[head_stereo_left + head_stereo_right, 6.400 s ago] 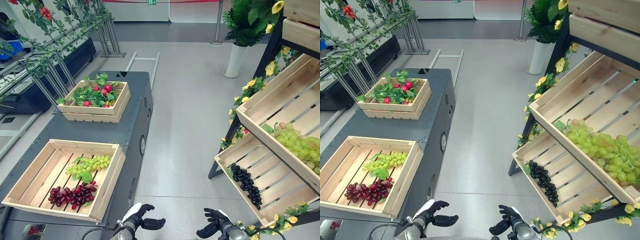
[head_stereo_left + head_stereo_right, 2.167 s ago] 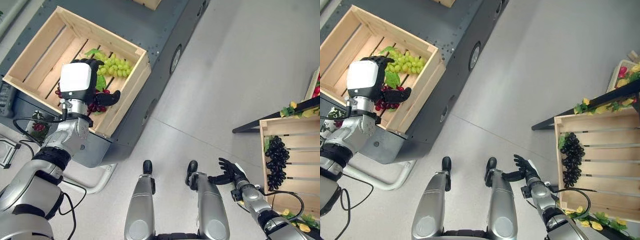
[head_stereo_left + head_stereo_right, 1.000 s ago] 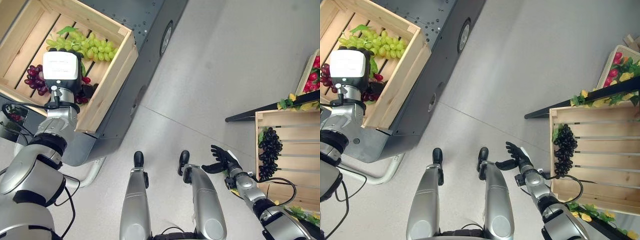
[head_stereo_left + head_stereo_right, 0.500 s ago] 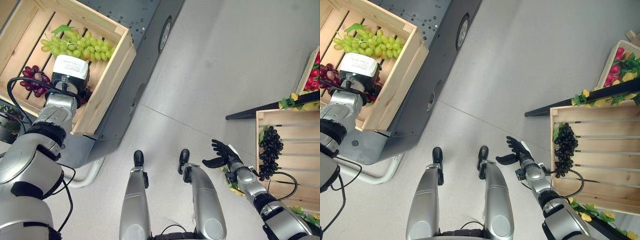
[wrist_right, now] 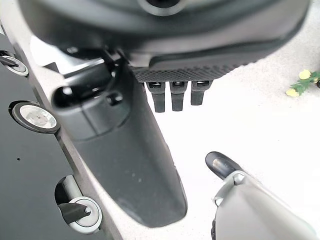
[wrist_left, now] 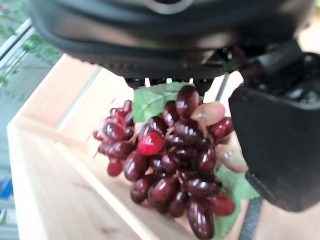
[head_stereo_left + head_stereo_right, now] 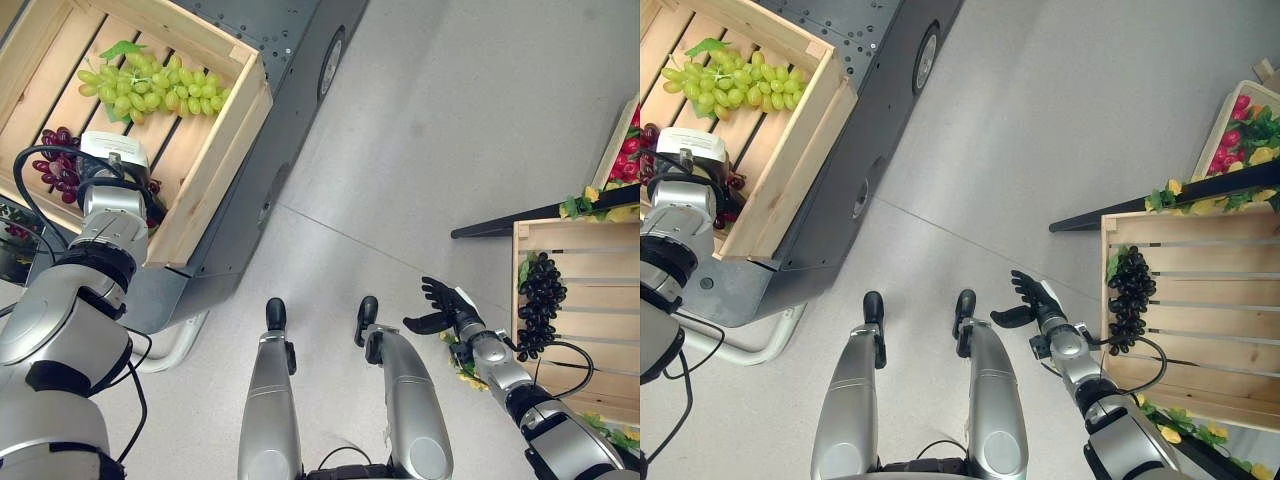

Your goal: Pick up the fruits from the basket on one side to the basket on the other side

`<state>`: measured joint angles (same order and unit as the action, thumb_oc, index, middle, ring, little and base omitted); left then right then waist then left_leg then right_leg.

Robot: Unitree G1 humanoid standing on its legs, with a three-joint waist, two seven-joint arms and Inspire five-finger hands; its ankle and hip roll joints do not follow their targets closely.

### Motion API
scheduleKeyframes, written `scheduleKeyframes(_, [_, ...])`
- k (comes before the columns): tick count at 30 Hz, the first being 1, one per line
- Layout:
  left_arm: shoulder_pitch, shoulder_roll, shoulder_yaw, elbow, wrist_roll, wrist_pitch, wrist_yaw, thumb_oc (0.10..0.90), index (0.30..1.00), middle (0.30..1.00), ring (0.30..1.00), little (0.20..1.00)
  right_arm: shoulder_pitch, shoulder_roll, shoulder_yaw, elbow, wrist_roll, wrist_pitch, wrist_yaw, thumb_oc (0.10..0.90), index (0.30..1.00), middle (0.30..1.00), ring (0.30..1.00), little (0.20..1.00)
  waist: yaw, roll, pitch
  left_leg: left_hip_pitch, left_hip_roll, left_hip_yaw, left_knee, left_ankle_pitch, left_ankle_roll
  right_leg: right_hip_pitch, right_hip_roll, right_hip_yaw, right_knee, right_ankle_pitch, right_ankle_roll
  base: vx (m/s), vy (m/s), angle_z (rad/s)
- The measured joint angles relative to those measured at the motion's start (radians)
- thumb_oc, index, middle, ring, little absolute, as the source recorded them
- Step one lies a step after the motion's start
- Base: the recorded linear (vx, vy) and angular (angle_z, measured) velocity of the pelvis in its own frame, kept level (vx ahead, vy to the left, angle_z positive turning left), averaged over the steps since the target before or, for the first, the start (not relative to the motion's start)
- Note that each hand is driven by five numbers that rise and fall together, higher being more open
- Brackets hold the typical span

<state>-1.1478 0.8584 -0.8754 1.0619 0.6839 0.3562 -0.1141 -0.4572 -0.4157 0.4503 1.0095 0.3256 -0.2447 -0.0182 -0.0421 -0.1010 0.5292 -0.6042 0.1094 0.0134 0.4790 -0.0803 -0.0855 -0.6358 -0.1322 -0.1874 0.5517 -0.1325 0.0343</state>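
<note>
A wooden crate (image 7: pixel 216 158) on the dark cart holds a green grape bunch (image 7: pixel 148 90) and a dark red grape bunch (image 7: pixel 52 166). My left hand (image 7: pixel 112 160) reaches down into this crate, right over the red grapes. In the left wrist view the red bunch (image 6: pixel 170 156) lies directly under the palm, with the thumb (image 6: pixel 280 145) against its side. My right hand (image 7: pixel 445 310) hangs open over the floor, left of a second slatted crate (image 7: pixel 590 335) that holds a black grape bunch (image 7: pixel 540 295).
The dark grey cart (image 7: pixel 285 45) carries the left crate. On the right, a black shelf frame (image 7: pixel 520 215) sits above the lower crate, with red fruit and leaves (image 7: pixel 628 150) in another crate. Grey floor (image 7: pixel 430 130) lies between the two sides.
My left hand has slid toward the crate's near-left part and come over the red grapes. The right hand has moved down and to the side. The view has shifted a little.
</note>
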Motion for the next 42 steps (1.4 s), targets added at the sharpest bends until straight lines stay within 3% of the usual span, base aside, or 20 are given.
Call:
scheduleKeyframes(5, [-0.004,-0.029,0.039,0.04,-0.053,0.009,0.032,0.8,0.9,0.9,0.9,0.9,-0.002,0.0,0.001,-0.007,0.0,0.0,0.0,0.8,0.9,0.9,0.9,0.9,-0.004,-0.001,0.0,0.0,0.0,-0.004,0.001,0.0,0.0,0.004,0.0,-0.006,-0.006,0.001,0.0,0.0,0.0,0.0])
scheduleKeyframes(6, [-0.007,-0.029,0.04,0.048,-0.062,0.009,0.036,0.562,0.542,0.542,0.542,0.542,-0.003,0.0,0.001,-0.01,0.0,0.001,0.0,0.8,0.9,0.9,0.9,0.9,-0.005,-0.001,0.0,0.0,0.0,-0.005,0.001,0.0,0.0,0.004,0.0,-0.006,-0.006,0.001,0.0,0.0,0.0,0.0])
scheduleKeyframes(7, [-0.007,-0.03,0.04,0.055,-0.061,0.009,0.043,0.562,0.542,0.542,0.542,0.542,-0.004,0.0,0.001,-0.013,0.0,0.001,0.0,0.8,0.9,0.9,0.9,0.9,-0.007,-0.002,0.0,0.0,0.0,-0.005,0.001,0.0,0.0,0.004,0.0,-0.006,-0.007,0.001,0.0,0.0,0.0,0.0])
scheduleKeyframes(8, [-0.007,-0.032,0.04,0.069,-0.06,0.006,0.061,0.4,0.3,0.3,0.3,0.3,-0.01,0.0,0.005,-0.014,0.0,0.001,0.0,0.8,0.9,0.9,0.9,0.9,-0.012,-0.004,0.0,0.0,0.0,-0.004,0.001,0.0,0.0,0.004,0.0,-0.006,-0.007,0.001,0.0,0.0,0.0,0.0])
scheduleKeyframes(13, [-0.007,-0.032,0.035,0.11,-0.024,-0.031,0.134,0.4,0.3,0.3,0.3,0.3,-0.016,0.0,0.03,-0.014,0.005,0.001,0.0,0.8,0.9,0.9,0.9,0.9,-0.028,-0.02,-0.002,-0.003,0.001,-0.005,0.001,0.0,0.0,0.002,0.003,-0.004,-0.01,0.002,0.001,0.0,0.0,0.0])
scheduleKeyframes(17, [-0.006,-0.031,0.015,0.109,0.018,-0.088,0.161,0.4,0.3,0.3,0.3,0.3,-0.012,0.0,0.031,-0.013,0.006,0.001,0.0,0.8,0.9,0.9,0.9,0.9,-0.026,-0.02,-0.002,-0.007,0.001,-0.006,0.001,0.0,0.0,0.001,0.004,-0.006,-0.015,0.002,0.002,0.0,0.0,0.0])
scheduleKeyframes(28, [0.003,-0.022,0.015,0.105,0.003,-0.164,0.267,0.4,0.3,0.3,0.3,0.3,-0.013,0.001,0.031,-0.014,0.036,-0.002,0.0,0.8,0.9,0.9,0.9,0.9,-0.018,-0.02,-0.002,-0.005,0.0,-0.006,-0.003,0.0,0.0,0.005,0.003,-0.007,-0.023,0.005,0.004,0.0,0.0,0.0])
scheduleKeyframes(35, [0.004,-0.009,0.017,0.066,-0.12,-0.225,0.369,0.4,0.3,0.3,0.3,0.3,0.004,0.002,0.031,-0.015,0.037,-0.004,0.0,0.8,0.9,0.9,0.9,0.9,0.003,-0.02,-0.001,0.042,-0.002,-0.004,-0.01,0.0,0.001,0.048,0.002,-0.003,-0.024,0.005,0.005,0.0,0.0,0.0])
scheduleKeyframes(42, [0.098,-0.008,0.22,0.01,-0.461,-0.325,0.482,0.4,0.3,0.3,0.3,0.3,0.041,0.028,0.029,-0.025,0.036,-0.007,0.0,0.8,0.9,0.9,0.9,0.9,0.007,-0.019,-0.001,0.097,-0.003,0.0,-0.036,0.003,0.001,0.097,0.001,-0.004,-0.036,0.004,0.006,0.0,-0.021,0.0])
